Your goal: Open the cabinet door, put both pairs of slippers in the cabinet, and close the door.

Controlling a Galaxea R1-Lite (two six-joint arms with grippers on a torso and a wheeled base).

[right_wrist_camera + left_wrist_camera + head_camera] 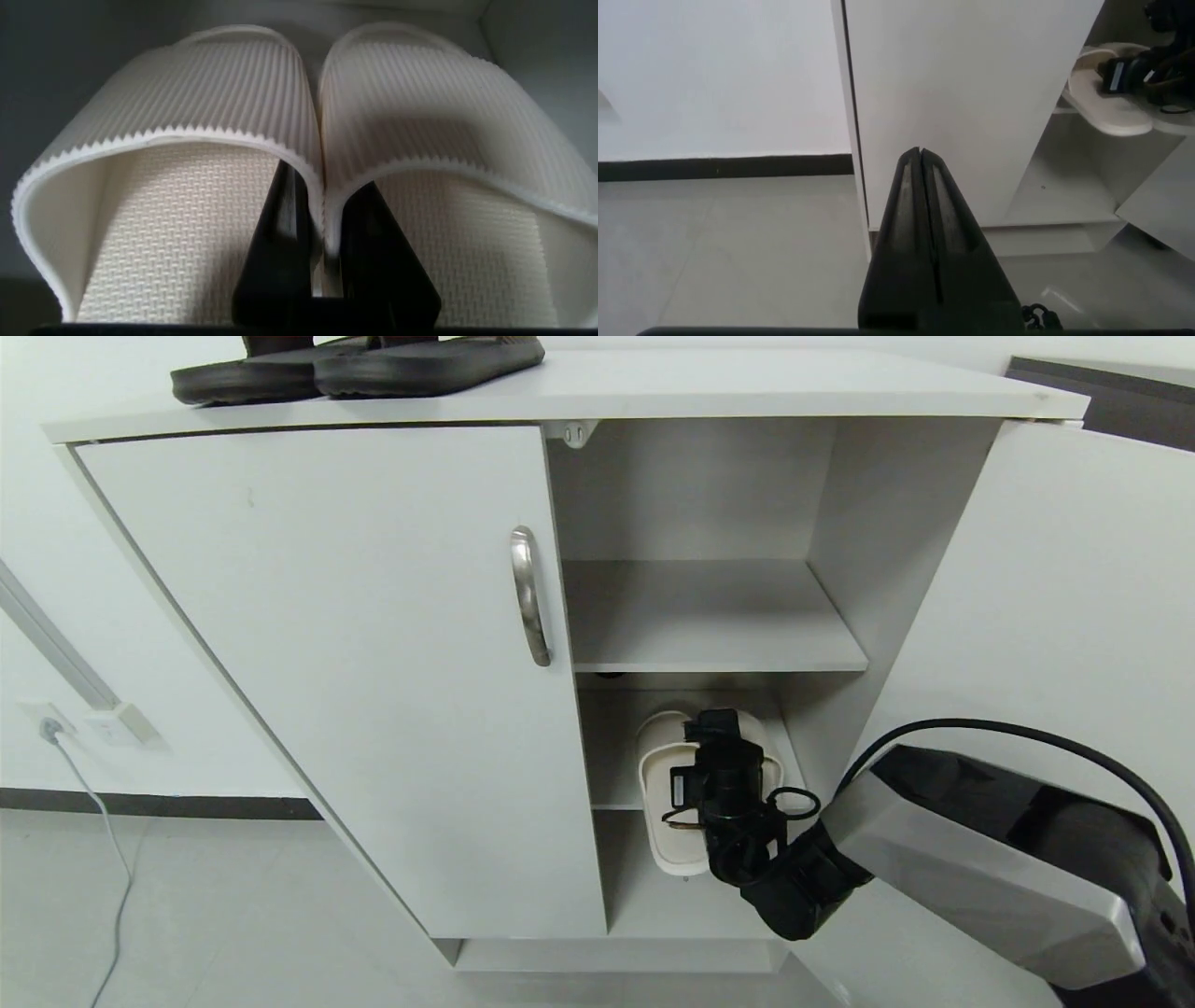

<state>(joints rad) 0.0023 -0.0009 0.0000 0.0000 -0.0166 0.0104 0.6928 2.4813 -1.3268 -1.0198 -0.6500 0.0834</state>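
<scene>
Right gripper [322,215] is reaching into the cabinet [747,392] with the white slippers [665,789] clamped. It's got 1 finger inside each slipper, pinching the 2 inner walls together. The pair sits at the cabinet's lower shelf with the heels poking out past the shelf's front edge; can't tell if they're actually resting on it. The cabinet's right door [1055,616] is swung open and its left door [327,663] is closed. The black slippers [373,369] are on top of the cabinet. Left gripper [921,163] is low in front of the cabinet, fingers pressed together with nothing in them.
</scene>
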